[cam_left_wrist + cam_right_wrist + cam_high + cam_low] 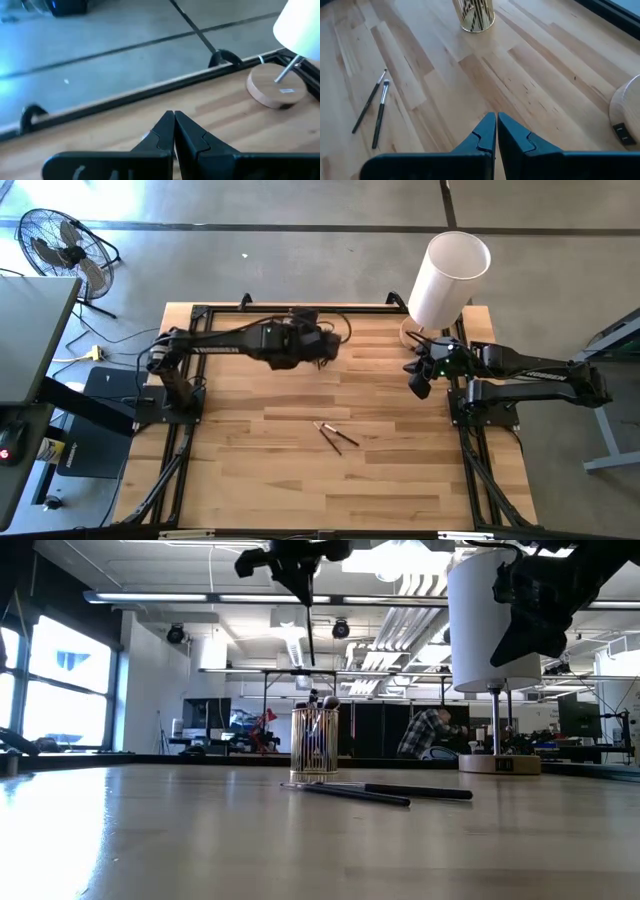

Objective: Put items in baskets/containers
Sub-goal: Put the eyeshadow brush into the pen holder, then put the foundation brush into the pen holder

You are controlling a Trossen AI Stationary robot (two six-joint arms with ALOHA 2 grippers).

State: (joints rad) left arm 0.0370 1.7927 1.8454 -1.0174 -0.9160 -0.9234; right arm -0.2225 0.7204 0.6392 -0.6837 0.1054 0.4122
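Two thin dark brushes [336, 437] lie flat on the wood near the table's middle; they also show in the low view [390, 791] and the right wrist view [375, 112]. The small yellowish clear cup [314, 745] stands upright farther back with several brushes in it, also visible in the right wrist view [473, 14]. My left gripper [305, 570] hovers high above the cup, shut on one more brush [312, 630]. In the high view this gripper [325, 348] hides the cup. My right gripper [496, 119] is shut and holds nothing, above the table's right side [420, 372]. My left gripper pinches a thin dark brush by its upper end [309, 588], coming from above. The brush hangs upright below the fingers, lifted clear, its lower end [313, 662] a little above the tips of the brushes in the cup. The wrist view does not show the contact.
A big white cylinder [450, 268] stands on a thin rod and a round wooden base [275, 90] at the far right corner, close to my right gripper. A black frame rail [150, 90] runs along the far edge. A fan [60, 245] stands on the floor.
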